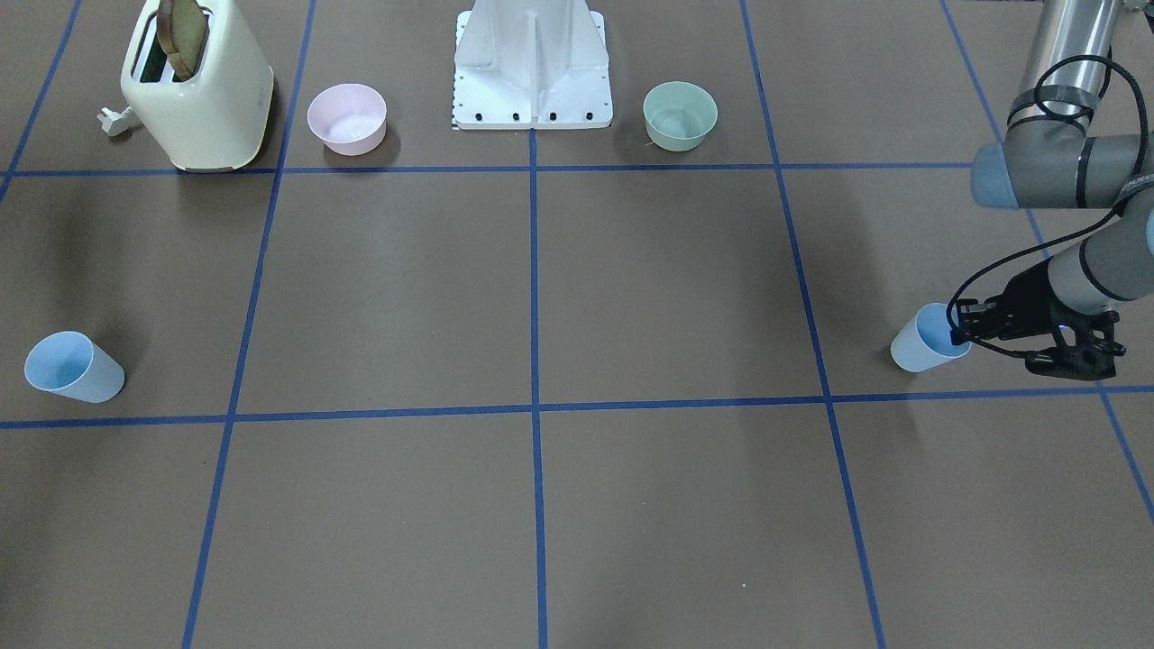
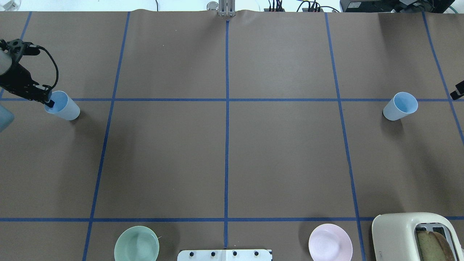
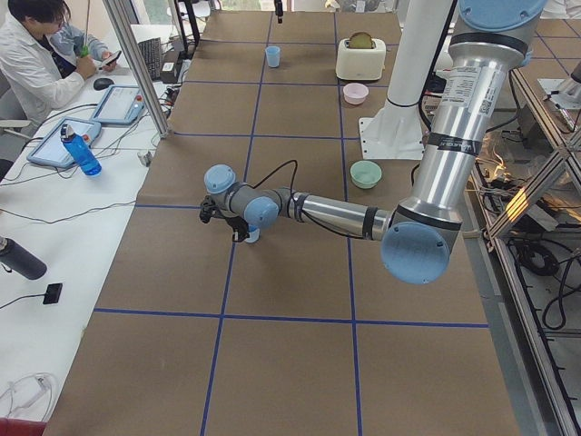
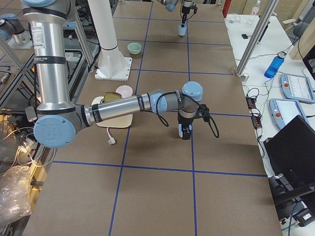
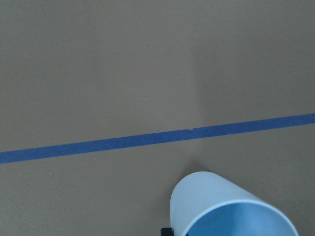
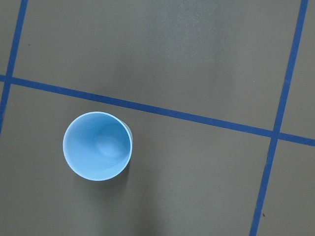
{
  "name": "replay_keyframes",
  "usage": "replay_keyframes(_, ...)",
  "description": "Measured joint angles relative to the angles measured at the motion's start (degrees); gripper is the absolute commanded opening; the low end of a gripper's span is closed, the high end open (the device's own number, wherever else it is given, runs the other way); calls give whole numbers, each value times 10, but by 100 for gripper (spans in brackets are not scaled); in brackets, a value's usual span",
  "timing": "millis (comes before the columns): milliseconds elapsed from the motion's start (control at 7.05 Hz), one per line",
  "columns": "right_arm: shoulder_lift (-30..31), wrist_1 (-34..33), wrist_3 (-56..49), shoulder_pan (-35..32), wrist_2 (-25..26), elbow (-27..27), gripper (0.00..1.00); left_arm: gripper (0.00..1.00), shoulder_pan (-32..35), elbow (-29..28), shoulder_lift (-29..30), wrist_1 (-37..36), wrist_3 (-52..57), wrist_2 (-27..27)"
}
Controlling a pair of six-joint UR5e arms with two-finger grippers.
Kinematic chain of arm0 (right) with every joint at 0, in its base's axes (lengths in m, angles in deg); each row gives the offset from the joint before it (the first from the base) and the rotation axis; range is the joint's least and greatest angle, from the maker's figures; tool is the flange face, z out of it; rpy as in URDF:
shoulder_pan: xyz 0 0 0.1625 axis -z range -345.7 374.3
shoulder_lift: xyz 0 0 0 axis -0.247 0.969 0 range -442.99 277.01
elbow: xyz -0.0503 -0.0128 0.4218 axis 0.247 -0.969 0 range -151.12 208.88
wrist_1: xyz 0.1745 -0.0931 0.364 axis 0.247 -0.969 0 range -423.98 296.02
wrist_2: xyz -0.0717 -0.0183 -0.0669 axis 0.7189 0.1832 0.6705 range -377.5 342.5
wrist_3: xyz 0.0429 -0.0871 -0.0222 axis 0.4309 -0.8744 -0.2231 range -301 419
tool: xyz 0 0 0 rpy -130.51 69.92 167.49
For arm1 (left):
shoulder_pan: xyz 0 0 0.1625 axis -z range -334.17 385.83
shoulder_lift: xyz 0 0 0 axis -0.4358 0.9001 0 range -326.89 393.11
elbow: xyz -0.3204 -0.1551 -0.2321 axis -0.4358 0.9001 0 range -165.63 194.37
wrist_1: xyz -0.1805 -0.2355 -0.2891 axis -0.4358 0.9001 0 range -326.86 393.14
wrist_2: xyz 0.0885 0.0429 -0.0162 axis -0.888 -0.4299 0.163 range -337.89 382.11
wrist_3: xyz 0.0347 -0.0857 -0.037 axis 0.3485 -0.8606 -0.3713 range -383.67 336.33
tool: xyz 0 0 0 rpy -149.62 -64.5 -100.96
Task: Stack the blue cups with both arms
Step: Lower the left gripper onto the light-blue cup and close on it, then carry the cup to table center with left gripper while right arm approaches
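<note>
We log 2 upright, pale-blue, tapered items at opposite table (image 2: 282,163) ends: left cup (image 2: 64,108), left gripper (image 2: 49,102) finger inside its rim; right cup (image 2: 398,107), right gripper (image 2: 458,90) nearby. The left gripper clamps its cup's wall; the right is open and empty.

The near left arm (image 3: 336,216) stretches low across the worktop (image 3: 290,363), its black gripper (image 3: 241,232) down at a blue cup (image 3: 253,236) (mostly hidden behind the wrist). A mint bowl (image 3: 366,174) sits beside the white base mount (image 3: 386,136); farther along stand a pink bowl (image 3: 355,93), a toaster (image 3: 360,58) and the second blue cup (image 3: 272,56).
</note>
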Motion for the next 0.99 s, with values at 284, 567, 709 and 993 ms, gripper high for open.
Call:
replay_keyframes(284,-1,0,-3,7,0,-4,98,0,0,27,35,-25,-70,4)
replay_keyframes(567,-1,1,-5,24,2,-6,97,0,-35,65,75,-41,-202,2)
replay_keyframes(709,-1,1,-5,30,2,-7,95,0,-70,79,101,-43,-278,-6)
replay_keyframes(993,-6,1,-2,40,3,-17,94,0,-141,85,154,-44,-393,-42)
